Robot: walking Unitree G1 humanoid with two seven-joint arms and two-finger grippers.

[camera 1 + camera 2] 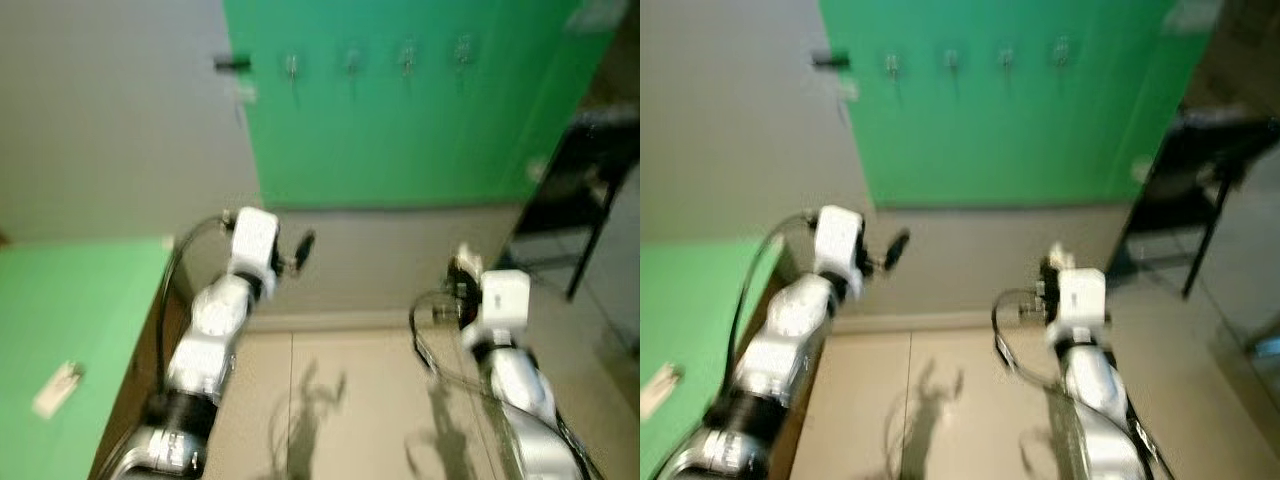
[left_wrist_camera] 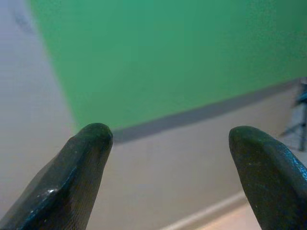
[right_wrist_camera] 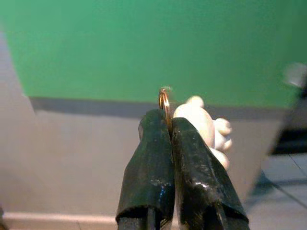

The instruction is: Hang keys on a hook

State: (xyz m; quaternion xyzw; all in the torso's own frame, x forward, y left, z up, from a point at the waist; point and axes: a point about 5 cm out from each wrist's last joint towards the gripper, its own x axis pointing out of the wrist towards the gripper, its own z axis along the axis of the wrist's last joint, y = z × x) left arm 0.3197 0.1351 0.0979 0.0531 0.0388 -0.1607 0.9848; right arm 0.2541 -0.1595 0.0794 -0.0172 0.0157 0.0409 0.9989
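Right wrist view: my right gripper [image 3: 169,120] clamps a brass key ring [image 3: 164,103], white charm [image 3: 201,127] behind. Left gripper [image 2: 170,139] fingers apart.

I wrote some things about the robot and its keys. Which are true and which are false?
1. The right gripper pinches a gold key ring. True.
2. The left gripper is shut on the keys. False: its fingers are apart and hold nothing.
3. A row of hooks is on the green panel. True.
4. The keys already hang on a hook. False: the right gripper holds them, well below the hooks.
5. Something whitish hangs beside the ring. True.
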